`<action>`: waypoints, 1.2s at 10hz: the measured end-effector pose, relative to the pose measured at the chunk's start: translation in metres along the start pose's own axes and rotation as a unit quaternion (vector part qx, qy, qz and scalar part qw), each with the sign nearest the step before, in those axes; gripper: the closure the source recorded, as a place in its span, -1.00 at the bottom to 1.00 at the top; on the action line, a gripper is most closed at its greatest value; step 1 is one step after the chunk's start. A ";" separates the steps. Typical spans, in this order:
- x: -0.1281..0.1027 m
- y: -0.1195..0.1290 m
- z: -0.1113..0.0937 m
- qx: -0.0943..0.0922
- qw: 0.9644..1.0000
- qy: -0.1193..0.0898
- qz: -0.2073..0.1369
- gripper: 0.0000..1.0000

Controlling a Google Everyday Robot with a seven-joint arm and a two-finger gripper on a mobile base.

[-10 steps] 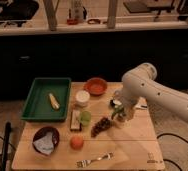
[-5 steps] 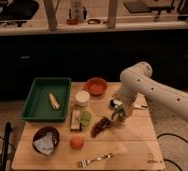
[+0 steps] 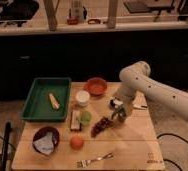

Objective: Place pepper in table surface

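Observation:
My gripper [image 3: 119, 113] hangs from the white arm over the middle-right of the light tan wooden table [image 3: 132, 145]. It is open near the slim green pepper [image 3: 118, 115]. A dark grape bunch [image 3: 101, 126] lies close by, to the lower left of the gripper.
A green tray [image 3: 37, 111] with a yellow item [image 3: 53, 101] stands at the left. An orange bowl [image 3: 95, 86], a white cup [image 3: 82, 97], a pale-green cup [image 3: 85, 118], a dark bowl [image 3: 46, 140], an orange fruit [image 3: 77, 142] and a fork [image 3: 94, 159] are on the table.
The arm's elbow has shifted slightly to the left. The gripper stays at almost the same spot beside the grapes.

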 end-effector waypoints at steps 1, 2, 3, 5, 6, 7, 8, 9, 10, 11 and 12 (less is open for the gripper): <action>0.004 0.000 0.004 -0.003 1.000 -0.002 0.003 -0.42; 0.006 0.000 0.008 -0.006 1.000 -0.004 0.007 -0.23; 0.009 0.001 0.011 -0.009 1.000 -0.006 0.010 -0.05; 0.012 0.001 0.018 -0.014 1.000 -0.008 0.014 0.38; 0.013 0.002 0.019 -0.015 1.000 -0.009 0.015 0.54; 0.015 0.002 0.020 -0.016 1.000 -0.011 0.017 0.74; 0.015 0.002 0.020 -0.017 1.000 -0.013 0.017 0.94; 0.016 0.002 0.020 -0.017 1.000 -0.014 0.016 1.00; 0.016 0.003 0.019 -0.017 1.000 -0.015 0.015 1.00; 0.016 0.004 0.017 -0.016 1.000 -0.015 0.013 1.00; 0.015 0.003 0.010 -0.012 1.000 -0.016 0.009 1.00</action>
